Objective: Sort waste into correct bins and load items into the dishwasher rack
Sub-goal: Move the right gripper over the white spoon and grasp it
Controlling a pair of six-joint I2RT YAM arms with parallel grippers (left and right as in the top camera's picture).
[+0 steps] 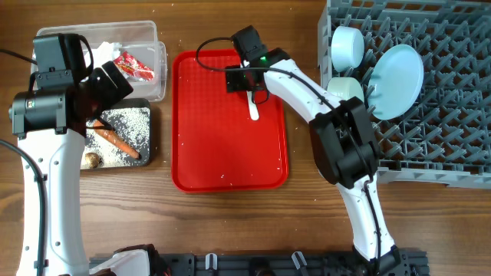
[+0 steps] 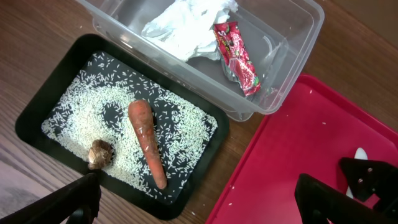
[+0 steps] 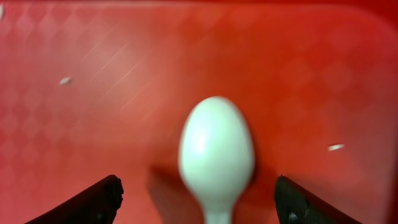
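A white plastic spoon [image 1: 254, 110] [image 3: 216, 149] lies on the red tray [image 1: 222, 146]. My right gripper [image 1: 249, 80] [image 3: 198, 202] hovers low over it, open, one finger on each side of the spoon's neck and clear of it. My left gripper [image 1: 113, 83] [image 2: 199, 205] is open and holds nothing, above the far edge of the black tray [image 2: 112, 113]. That tray holds rice [image 2: 74, 109], a carrot [image 2: 147, 140] and a brown lump [image 2: 99, 154]. In the clear tub [image 2: 292, 81] lie a napkin [image 2: 186, 25] and a red wrapper [image 2: 236, 56]. The rack [image 1: 430, 115] holds a plate [image 1: 397, 80] and two bowls [image 1: 347, 47] [image 1: 347, 88].
A few stray rice grains [image 3: 336, 147] lie on the red tray. The tub and black tray sit one behind the other left of the red tray; the rack stands to its right. My right arm [image 1: 345, 146] stretches across between rack and tray.
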